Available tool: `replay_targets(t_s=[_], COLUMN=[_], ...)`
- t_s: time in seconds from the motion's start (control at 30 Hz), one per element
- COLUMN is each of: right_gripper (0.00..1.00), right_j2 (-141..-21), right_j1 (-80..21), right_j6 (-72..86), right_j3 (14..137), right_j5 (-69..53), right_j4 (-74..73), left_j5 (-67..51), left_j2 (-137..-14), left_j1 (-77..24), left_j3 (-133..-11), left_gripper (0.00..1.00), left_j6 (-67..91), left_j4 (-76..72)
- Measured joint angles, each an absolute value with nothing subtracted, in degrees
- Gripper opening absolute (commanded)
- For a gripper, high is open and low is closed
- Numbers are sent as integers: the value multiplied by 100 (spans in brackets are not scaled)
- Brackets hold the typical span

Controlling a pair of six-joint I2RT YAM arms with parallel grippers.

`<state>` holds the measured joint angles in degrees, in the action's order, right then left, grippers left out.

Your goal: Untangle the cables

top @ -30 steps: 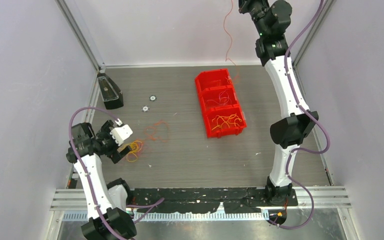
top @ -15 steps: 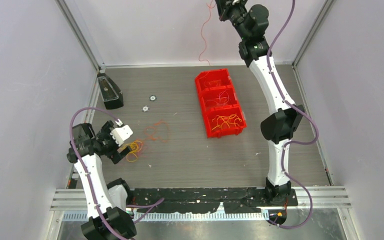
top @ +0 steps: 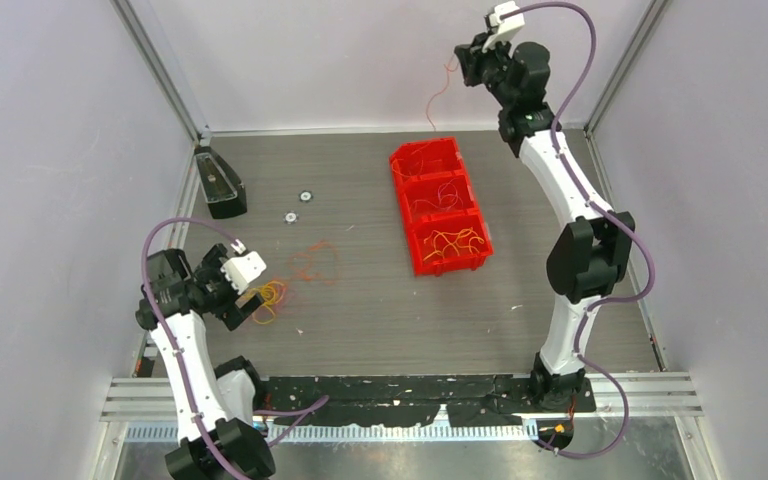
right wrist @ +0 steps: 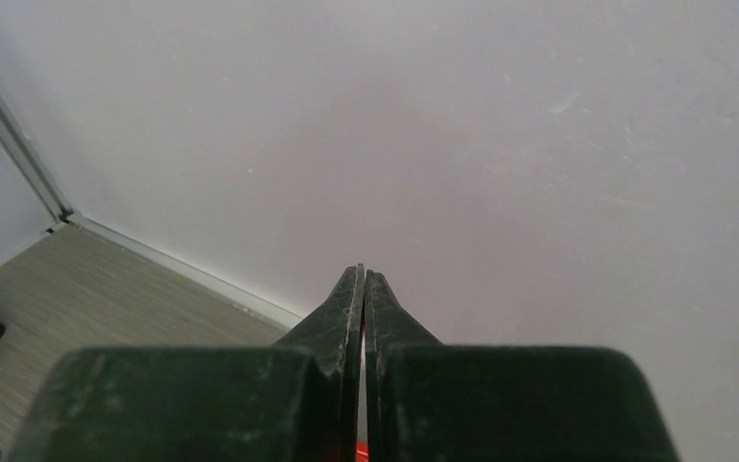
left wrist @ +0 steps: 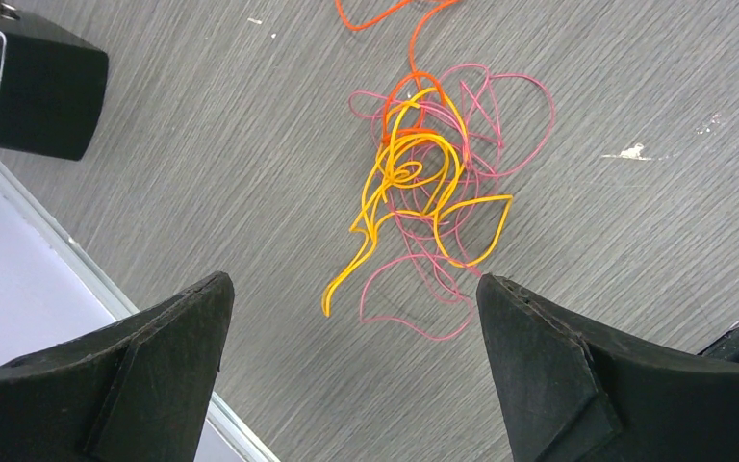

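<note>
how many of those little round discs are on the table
2. One disc lies at the far left, right of the black box; the other disc lies just nearer and left of the first. More may be hidden from view.

A red plastic three-compartment bin (top: pixel 450 262) stands right of centre on the grey wood-grain bench (top: pixel 380 310). A black box with a clear top (top: pixel 218 190) sits far left, with two small round discs (top: pixel 306 197) near it.
</note>
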<state>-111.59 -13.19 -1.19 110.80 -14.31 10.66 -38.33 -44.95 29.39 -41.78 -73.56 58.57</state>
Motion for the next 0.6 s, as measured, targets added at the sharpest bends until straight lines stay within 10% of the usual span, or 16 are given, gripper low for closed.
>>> replay_targets(t_s=[0.6], right_gripper=[5], right_j2=[-11891], right_j1=[-1422], right_j6=[-639], right_j3=[10766], right_j5=[-2130], right_j4=[222], left_j5=[-3741], left_j2=[-4491], left_j1=[2939], left_j3=[-4174], left_gripper=[99], left_j6=[-7085], left_j4=[5898])
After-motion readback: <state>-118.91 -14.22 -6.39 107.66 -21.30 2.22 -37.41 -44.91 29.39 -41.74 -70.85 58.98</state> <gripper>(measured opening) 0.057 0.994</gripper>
